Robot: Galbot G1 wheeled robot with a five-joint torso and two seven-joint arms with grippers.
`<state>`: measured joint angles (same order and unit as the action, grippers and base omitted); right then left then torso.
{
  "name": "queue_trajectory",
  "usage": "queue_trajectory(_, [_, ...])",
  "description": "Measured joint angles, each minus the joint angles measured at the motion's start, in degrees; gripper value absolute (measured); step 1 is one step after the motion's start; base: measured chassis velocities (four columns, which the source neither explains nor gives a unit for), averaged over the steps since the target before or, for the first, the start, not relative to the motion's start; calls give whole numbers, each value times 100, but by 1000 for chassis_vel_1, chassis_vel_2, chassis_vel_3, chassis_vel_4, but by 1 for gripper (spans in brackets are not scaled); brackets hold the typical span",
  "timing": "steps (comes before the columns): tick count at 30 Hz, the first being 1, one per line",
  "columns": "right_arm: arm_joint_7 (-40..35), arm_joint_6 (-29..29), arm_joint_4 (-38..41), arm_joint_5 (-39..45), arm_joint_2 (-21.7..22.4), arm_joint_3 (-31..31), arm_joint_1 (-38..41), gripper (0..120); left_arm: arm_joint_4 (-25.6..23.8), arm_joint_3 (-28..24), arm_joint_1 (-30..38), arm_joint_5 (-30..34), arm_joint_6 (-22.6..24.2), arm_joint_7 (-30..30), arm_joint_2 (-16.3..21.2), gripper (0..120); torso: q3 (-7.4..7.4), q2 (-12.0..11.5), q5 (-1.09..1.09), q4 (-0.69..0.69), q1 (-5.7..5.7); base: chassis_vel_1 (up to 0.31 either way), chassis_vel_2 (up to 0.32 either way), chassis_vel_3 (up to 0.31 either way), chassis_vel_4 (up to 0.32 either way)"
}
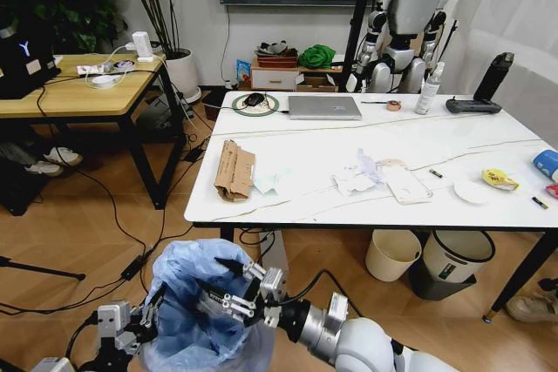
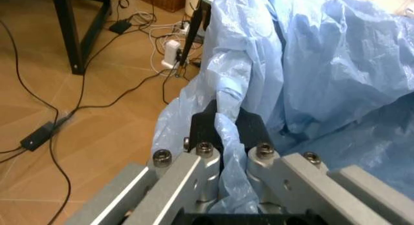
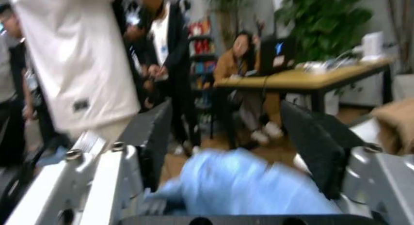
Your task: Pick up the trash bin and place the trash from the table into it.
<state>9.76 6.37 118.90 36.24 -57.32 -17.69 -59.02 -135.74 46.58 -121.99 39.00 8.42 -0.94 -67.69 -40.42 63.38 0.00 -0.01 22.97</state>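
The bin is held low before the desk, where trash is spread. A fold of its bag is pinched by the left gripper; the right gripper is held over the bin, fingers spread.

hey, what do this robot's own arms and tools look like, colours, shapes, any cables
The right arm is glossy white with a silver ribbed wrist and a black cable looping over it. Both the right tool and the left tool are bare silver metal linkages with visible bolt heads, ending in black finger pads. The left wrist block is silver too.

trash bin between both grippers | trash on table
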Motion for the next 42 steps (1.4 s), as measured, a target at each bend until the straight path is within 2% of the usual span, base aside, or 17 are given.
queue_trajectory(3, [-607,-476,-55,163,-433,222,337,81,20,-4,-1,-22,0,0,-2,0,0,0,0,1,0,0,0,0,0])
queue_trajectory(5, [-891,-687,-74,170,-582,251,436,83,27,-5,-5,-29,0,0,-7,0,0,0,-2,1,1,0,0,0,0])
queue_trajectory(7, [-1559,-1334,-150,148,-1017,291,716,93,44,-7,-14,-51,0,-2,-23,0,-1,0,0,0,1,0,0,0,0])
queue_trajectory(9, [-1887,-1833,-374,85,-1392,305,1038,98,47,0,-25,-67,-2,-6,-43,0,0,0,-1,2,1,0,0,0,0])
queue_trajectory(13, [-1918,-2237,-881,-187,-1752,276,1400,100,31,33,-57,-75,-7,-9,-75,0,-1,-1,-2,3,1,0,0,0,0])
queue_trajectory(16, [-2295,-2554,-1282,-688,-1955,74,1631,100,9,52,-78,-92,-18,-13,-111,0,-1,-1,-1,1,1,0,0,0,0])
queue_trajectory(19, [-2737,-2619,-1690,-1457,-2131,-166,1796,100,2,54,-87,-133,-25,-14,-160,0,-1,-1,-1,0,1,0,0,0,0])
queue_trajectory(25, [-3146,-2756,-2274,-2284,-2403,-372,1962,100,-29,58,-149,-193,-46,-18,-195,0,-1,-1,0,1,1,0,0,0,0])
queue_trajectory(36, [-3182,-2759,-2779,-2362,-2771,-573,2082,99,-57,57,-150,-207,-51,-21,-232,0,0,-1,0,1,0,0,0,0,0])
queue_trajectory(38, [-3163,-2684,-2920,-2442,-2831,-599,2082,90,-59,57,-148,-207,-52,-20,-226,0,0,-1,0,1,0,0,0,0,0])
queue_trajectory(40, [-3155,-2651,-2969,-2469,-2848,-602,2082,88,-59,56,-148,-206,-55,-21,-224,0,0,0,0,1,0,0,0,0,0])
queue_trajectory(42, [-3089,-2599,-3067,-2491,-2875,-593,2085,77,-59,56,-148,-205,-69,-21,-218,0,0,-1,0,1,0,0,0,0,0])
